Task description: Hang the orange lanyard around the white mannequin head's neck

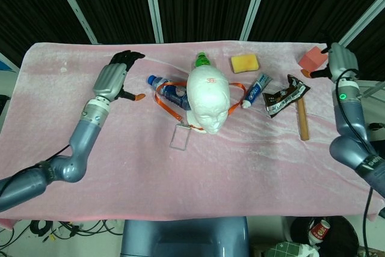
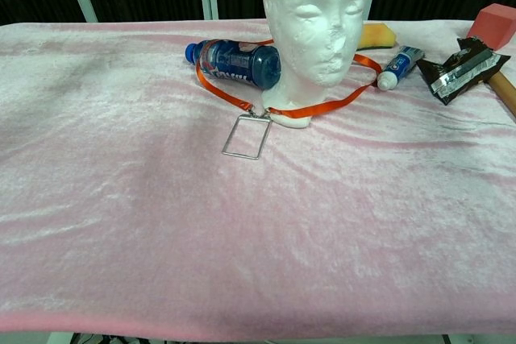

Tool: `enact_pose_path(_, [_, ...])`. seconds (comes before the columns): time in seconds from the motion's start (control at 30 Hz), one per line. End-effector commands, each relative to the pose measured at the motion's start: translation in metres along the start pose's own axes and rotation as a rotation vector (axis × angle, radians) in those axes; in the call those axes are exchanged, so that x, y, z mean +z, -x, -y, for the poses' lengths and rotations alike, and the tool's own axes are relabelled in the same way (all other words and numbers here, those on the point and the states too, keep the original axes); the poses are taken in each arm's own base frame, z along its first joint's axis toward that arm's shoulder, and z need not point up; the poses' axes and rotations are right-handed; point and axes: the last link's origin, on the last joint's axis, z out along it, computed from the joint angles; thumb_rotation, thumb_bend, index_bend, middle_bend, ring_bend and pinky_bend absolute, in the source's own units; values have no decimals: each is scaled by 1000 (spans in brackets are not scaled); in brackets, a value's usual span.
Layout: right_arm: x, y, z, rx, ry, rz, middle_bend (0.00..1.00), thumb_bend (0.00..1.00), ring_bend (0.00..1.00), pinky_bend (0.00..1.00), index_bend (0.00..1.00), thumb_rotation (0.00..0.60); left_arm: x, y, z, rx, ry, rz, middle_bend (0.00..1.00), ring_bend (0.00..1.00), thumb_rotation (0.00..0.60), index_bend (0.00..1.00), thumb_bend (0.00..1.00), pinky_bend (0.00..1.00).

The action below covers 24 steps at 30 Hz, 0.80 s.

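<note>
We look down on a pink-covered tabletop (image 1: 198,179). At its centre stands the white mannequin head (image 1: 208,99), and the orange lanyard (image 2: 322,105) already loops around its neck, the strap lying on the cloth on both sides and its clear badge holder (image 2: 247,135) resting flat at 7 o'clock from the head. A blue bottle (image 2: 234,62) lies on its side touching the head's base at 10 o'clock, with the strap draped over it.

The left hand (image 1: 112,79) hovers well out at 9 o'clock, fingers spread, holding nothing. The right hand (image 1: 338,59) sits near the far right edge at 2 o'clock, beside a red block (image 1: 313,58); it seems empty too, though we cannot tell how far its fingers are apart.

We judge the hanging done, so the step in hand is pulling both arms clear. To do it well, we lift each hand before drawing it outward, so no fingertip snags the strap.

Open room lies across the whole near half at 6 o'clock. The right side is crowded: a toothpaste tube (image 1: 255,91), a dark wrapper (image 1: 286,95), a wooden-handled tool (image 1: 302,121) and a yellow sponge (image 1: 244,63).
</note>
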Motion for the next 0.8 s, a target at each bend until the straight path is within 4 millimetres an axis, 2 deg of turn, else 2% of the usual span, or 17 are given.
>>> enact_pose_path(0.03, [-27, -6, -35, -51, 24, -22, 193, 230, 283, 229, 117, 600, -63, -18, 39, 180, -57, 7, 125, 0, 600, 158, 70, 0])
enact_pose_path(0.07, [-36, -5, -42, -60, 24, -23, 197, 268, 284, 236, 123, 600, -76, -20, 44, 202, -59, 6, 126, 0, 600, 158, 71, 0])
enact_pose_path(0.23, [-76, 3, -73, -190, 23, 5, 208, 320, 289, 249, 124, 600, -130, -22, 77, 289, -110, 9, 126, 0, 600, 158, 72, 0])
enact_pose_path(0.4, [-128, 25, -92, -299, -6, 61, 286, 395, 362, 295, 124, 600, -187, -23, 107, 308, -154, -18, 126, 0, 600, 158, 75, 0])
enact_pose_path(0.57, [-170, 53, -90, -302, -60, 118, 380, 463, 443, 391, 142, 600, -237, -19, 136, 331, -213, -8, 126, 0, 600, 159, 84, 0])
enact_pose_path(0.7, [-193, 74, -76, -320, -113, 135, 522, 491, 587, 582, 173, 600, -266, -15, 141, 301, -218, -20, 126, 0, 600, 160, 87, 2])
enact_pose_path(0.8, [-211, 92, -62, -350, -156, 203, 624, 502, 683, 661, 176, 600, -285, -7, 140, 294, -196, -41, 126, 0, 600, 163, 88, 2])
